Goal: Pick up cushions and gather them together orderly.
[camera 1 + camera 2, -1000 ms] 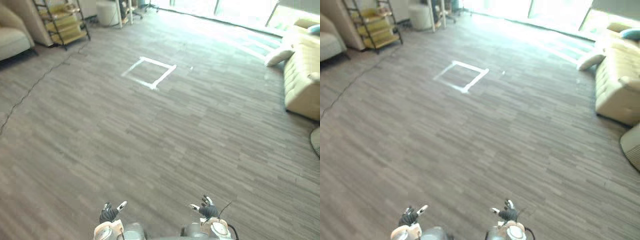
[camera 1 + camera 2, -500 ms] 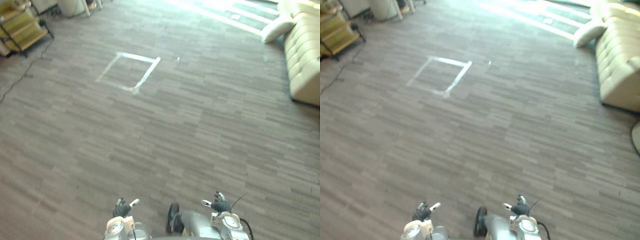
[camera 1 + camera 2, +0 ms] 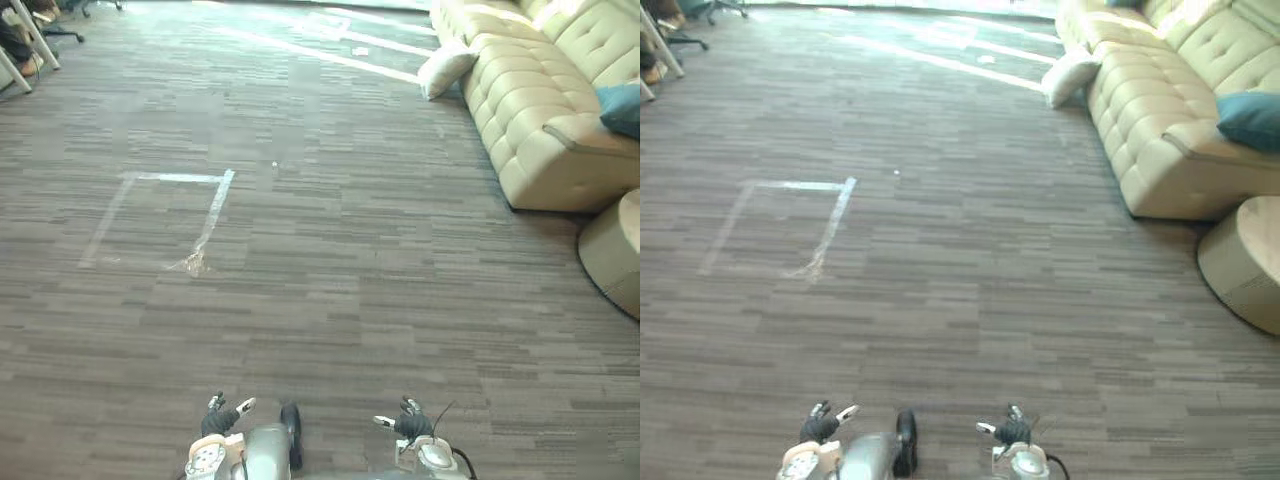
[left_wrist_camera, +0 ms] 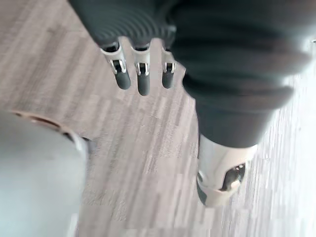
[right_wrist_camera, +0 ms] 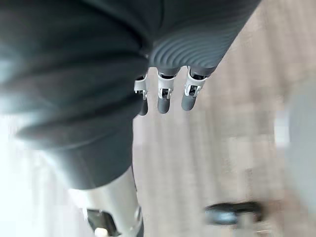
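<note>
Comparing against the frames a second and half a second back: the whole picture has shifted, so the head camera has turned right. Nothing on the floor (image 3: 330, 300) has moved.

Left eye view:
- The tape square (image 3: 155, 218) now sits at the left. The sofa (image 3: 535, 110), which was only an edge before, fills the upper right.
- A white cushion (image 3: 445, 68) lies on the floor, leaning against the sofa's far end. It is plump and pale, with one corner raised.
- A teal cushion (image 3: 622, 105) sits on the sofa seat, cut off by the picture's edge.
- A round pouffe (image 3: 615, 250) stands just beside the sofa's near end.
- Your left hand (image 3: 218, 422) and right hand (image 3: 410, 426) stay low at the bottom edge, well apart from both cushions.

Right eye view:
- Same layout. The teal cushion shows more fully here, a soft wedge lying flat.

Left wrist view:
- The fingers (image 4: 143, 81) hang straight and relaxed, with the thumb (image 4: 217, 180) held apart. Nothing is in the hand, and there is bare floor beneath it.

Right wrist view:
- The fingers (image 5: 164, 98) are likewise loose and empty, with the thumb (image 5: 108, 217) off to the side.

Judgement: you are in the search-and-approach stage. Both cushions are in sight, but no pick has begun. The white cushion is probably the easier first target, as it lies loose on the floor. Both look soft enough to sag in a one-handed hold.
</note>
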You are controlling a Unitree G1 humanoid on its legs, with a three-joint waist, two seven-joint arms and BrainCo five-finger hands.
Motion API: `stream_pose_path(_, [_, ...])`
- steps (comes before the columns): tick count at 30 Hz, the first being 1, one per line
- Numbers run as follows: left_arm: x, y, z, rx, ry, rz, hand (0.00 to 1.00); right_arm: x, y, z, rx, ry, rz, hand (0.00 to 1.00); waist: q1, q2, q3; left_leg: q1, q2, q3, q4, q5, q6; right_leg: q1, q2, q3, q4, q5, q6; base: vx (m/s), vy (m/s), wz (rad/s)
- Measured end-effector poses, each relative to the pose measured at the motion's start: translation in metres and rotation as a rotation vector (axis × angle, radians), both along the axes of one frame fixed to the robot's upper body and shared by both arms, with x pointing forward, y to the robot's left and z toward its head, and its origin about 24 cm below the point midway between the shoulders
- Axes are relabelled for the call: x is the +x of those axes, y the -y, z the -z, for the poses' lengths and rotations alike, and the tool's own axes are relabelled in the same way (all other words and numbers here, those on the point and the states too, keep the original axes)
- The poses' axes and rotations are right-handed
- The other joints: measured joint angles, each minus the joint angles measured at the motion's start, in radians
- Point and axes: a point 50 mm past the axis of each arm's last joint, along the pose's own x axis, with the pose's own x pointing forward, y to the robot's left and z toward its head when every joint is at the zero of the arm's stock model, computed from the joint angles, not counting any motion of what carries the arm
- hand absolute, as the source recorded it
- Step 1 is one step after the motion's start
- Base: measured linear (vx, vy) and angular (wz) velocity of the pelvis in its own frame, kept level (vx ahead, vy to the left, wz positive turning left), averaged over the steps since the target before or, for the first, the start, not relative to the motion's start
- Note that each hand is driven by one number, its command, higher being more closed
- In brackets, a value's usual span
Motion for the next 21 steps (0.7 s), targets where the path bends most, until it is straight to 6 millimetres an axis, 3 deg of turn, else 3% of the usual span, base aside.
stream_pose_path(1, [-0.001, 0.001, 0.001, -0.002, -0.004, 0.006, 0.0, 0.001, 0.0, -0.001, -0.005, 0.005, -0.01, 0.0, -0.001, 0.006, -0.003, 0.028, 0.002, 0.002, -0.012, -0.008, -0.002, -0.029, -0.003, -0.024, 0.009, -0.012, -0.016, 0.63, 0.195, -0.12])
stream_pose_path(2, [-0.003, 0.004, 0.002, -0.001, -0.021, 0.028, 0.0, 0.005, 0.0, -0.003, -0.01, 0.024, -0.029, 0.0, -0.008, 0.013, -0.001, 0.105, 0.008, 0.006, -0.057, -0.031, 0.004, -0.114, -0.006, -0.093, -0.017, -0.066, -0.052, 0.63, 0.117, 0.03])
stream_pose_path(4, [0.0, 0.006, 0.002, -0.002, -0.021, 0.044, 0.0, 0.012, 0.002, -0.006, -0.024, 0.043, -0.045, 0.0, -0.028, 0.018, 0.001, 0.17, 0.02, 0.006, -0.086, -0.06, 0.002, -0.21, 0.009, -0.162, -0.138, -0.093, -0.061, 0.55, 0.042, 0.09])
stream_pose_path(5, [-0.002, 0.008, 0.004, -0.006, -0.031, 0.048, 0.0, 0.017, 0.006, -0.008, -0.034, 0.057, -0.05, 0.0, -0.041, 0.027, 0.005, 0.219, 0.031, 0.007, -0.107, -0.079, -0.006, -0.265, 0.03, -0.219, -0.314, -0.077, -0.07, 0.6, -0.013, 0.14])
stream_pose_path(6, [-0.002, 0.009, 0.004, -0.008, -0.033, 0.054, 0.0, 0.021, 0.007, -0.01, -0.041, 0.069, -0.052, 0.0, -0.05, 0.029, 0.008, 0.258, 0.039, 0.007, -0.131, -0.09, -0.021, -0.298, 0.057, -0.258, -0.524, -0.006, -0.073, 0.74, -0.025, 0.16])
stream_pose_path(7, [-0.001, 0.009, 0.004, -0.008, -0.032, 0.056, 0.0, 0.022, 0.008, -0.01, -0.042, 0.07, -0.053, 0.0, -0.051, 0.029, 0.009, 0.27, 0.039, 0.007, -0.14, -0.094, -0.027, -0.306, 0.063, -0.264, -0.59, 0.024, -0.076, 0.67, -0.058, 0.23])
stream_pose_path(8, [-0.001, 0.01, 0.003, -0.005, -0.031, 0.066, 0.0, 0.022, 0.008, -0.01, -0.044, 0.068, -0.054, 0.0, -0.053, 0.023, 0.009, 0.304, 0.036, -0.002, -0.151, -0.111, -0.056, -0.314, 0.091, -0.263, -0.776, 0.118, -0.075, 0.72, -0.103, 0.24])
stream_pose_path(9, [-0.003, 0.008, 0.004, 0.001, -0.038, 0.071, 0.0, 0.019, 0.008, -0.009, -0.043, 0.055, -0.054, 0.0, -0.053, 0.009, 0.002, 0.344, 0.021, -0.024, -0.148, -0.133, -0.088, -0.324, 0.105, -0.249, -0.842, 0.171, -0.091, 0.75, -0.126, 0.26])
stream_pose_path(11, [-0.007, 0.008, 0.005, 0.002, -0.048, 0.075, 0.0, 0.018, 0.011, -0.008, -0.054, 0.045, -0.056, 0.0, -0.059, 0.003, -0.008, 0.369, 0.026, -0.069, -0.098, -0.148, -0.092, -0.341, 0.118, -0.182, -0.761, 0.269, -0.186, 0.79, -0.192, 0.31])
stream_pose_path(13, [-0.008, 0.023, 0.007, -0.033, -0.05, 0.08, 0.0, 0.015, 0.021, -0.008, -0.092, 0.037, -0.068, 0.0, -0.059, 0.064, -0.03, 0.269, 0.097, -0.132, 0.177, -0.143, -0.1, -0.325, 0.142, -0.212, -0.678, 0.195, -0.203, 0.72, -0.253, 0.36])
stream_pose_path(14, [-0.006, 0.025, 0.006, -0.045, -0.036, 0.062, 0.0, 0.016, 0.027, -0.01, -0.105, 0.045, -0.058, 0.0, -0.06, 0.103, -0.026, 0.155, 0.155, -0.16, 0.443, -0.072, -0.159, -0.272, 0.182, -0.231, -0.703, 0.155, -0.212, 0.7, -0.233, 0.3])
stream_pose_path(15, [-0.005, 0.027, 0.005, -0.056, -0.024, 0.039, 0.0, 0.016, 0.027, -0.011, -0.108, 0.046, -0.059, 0.0, -0.055, 0.12, -0.021, 0.07, 0.205, -0.166, 0.63, -0.007, -0.196, -0.218, 0.215, -0.236, -0.728, 0.136, -0.229, 0.84, -0.257, 0.19])
stream_pose_path(16, [-0.003, 0.023, 0.003, -0.055, -0.003, -0.004, 0.0, 0.016, 0.021, -0.01, -0.089, 0.044, -0.057, 0.0, -0.05, 0.119, -0.005, -0.015, 0.266, -0.131, 0.844, -0.032, -0.176, -0.117, 0.253, -0.23, -0.77, 0.102, -0.246, 0.68, -0.187, 0.0])
stream_pose_path(17, [-0.001, 0.021, 0.002, -0.053, 0.004, -0.011, 0.0, 0.016, 0.017, -0.009, -0.08, 0.043, -0.057, 0.0, -0.046, 0.11, 0.001, -0.035, 0.272, -0.124, 0.881, -0.043, -0.172, -0.08, 0.259, -0.227, -0.781, 0.092, -0.247, 0.63, -0.178, -0.1])
stream_pose_path(18, [0.003, 0.012, -0.002, -0.025, 0.026, -0.004, 0.0, 0.014, 0.008, -0.008, -0.054, 0.037, -0.058, 0.0, -0.034, 0.08, 0.015, -0.093, 0.268, -0.103, 0.914, -0.073, -0.156, 0.011, 0.26, -0.208, -0.821, 0.069, -0.252, 0.69, -0.218, -0.33])
stream_pose_path(19, [0.006, 0.009, -0.004, -0.013, 0.043, 0.005, 0.0, 0.014, 0.004, -0.006, -0.046, 0.03, -0.065, 0.0, -0.026, 0.055, 0.016, -0.17, 0.244, -0.067, 0.859, -0.111, -0.134, 0.093, 0.259, -0.177, -0.872, 0.062, -0.246, 0.55, -0.181, -0.45])
stream_pose_path(20, [0.006, 0.009, -0.005, -0.011, 0.047, 0.005, 0.0, 0.014, 0.003, -0.006, -0.046, 0.03, -0.068, 0.0, -0.021, 0.051, 0.018, -0.192, 0.238, -0.058, 0.831, -0.122, -0.125, 0.113, 0.259, -0.168, -0.886, 0.061, -0.244, 0.65, -0.151, -0.79])
stream_pose_path(21, [0.008, 0.01, -0.006, -0.012, 0.056, 0.011, 0.0, 0.015, 0.0, -0.006, -0.043, 0.03, -0.084, 0.0, 0.0, 0.055, 0.022, -0.252, 0.203, -0.049, 0.665, -0.138, -0.12, 0.165, 0.256, -0.133, -0.925, 0.054, -0.232, 0.33, -0.037, -0.7])
